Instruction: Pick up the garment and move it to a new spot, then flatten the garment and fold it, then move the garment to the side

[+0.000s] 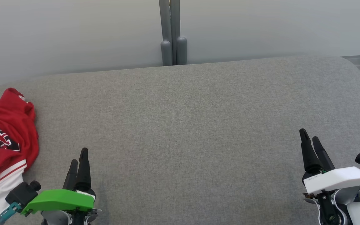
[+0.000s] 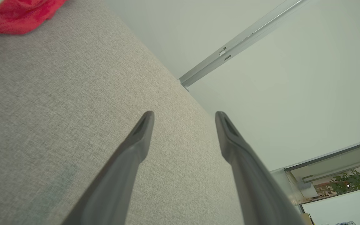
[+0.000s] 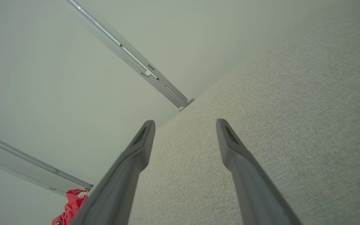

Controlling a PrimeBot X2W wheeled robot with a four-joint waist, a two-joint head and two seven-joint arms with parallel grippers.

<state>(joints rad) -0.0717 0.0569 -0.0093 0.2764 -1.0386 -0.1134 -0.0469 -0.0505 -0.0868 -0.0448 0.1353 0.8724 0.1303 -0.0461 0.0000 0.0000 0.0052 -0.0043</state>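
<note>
One garment [image 1: 6, 131], red with white trim and black-and-white lettering, lay crumpled at the left edge of the grey fabric-covered surface [image 1: 180, 125], reaching toward its near left corner. Two grippers hung over the near edge. The left gripper [image 1: 79, 155], under a green cover, was near the garment with its fingers clear of the cloth. The right gripper [image 1: 309, 134], under a white cover, was toward the near right corner, well apart from the garment. Each had two dark fingers, and both pairs stood spread with nothing between them. Two grey posts [image 1: 173, 37] rose at the middle of the far edge against a pale wall [image 1: 73, 31]. The head view gave part of the heap and its lettering, while the left wrist view caught just a red fold with a white stripe at its top left corner. That view added one green plant [image 2: 350, 182] behind glass at its lower right. The right wrist view showed a small red scrap of the garment at its bottom edge, beside the left finger, and two pale rails [image 3: 127, 54] on the wall.
</note>
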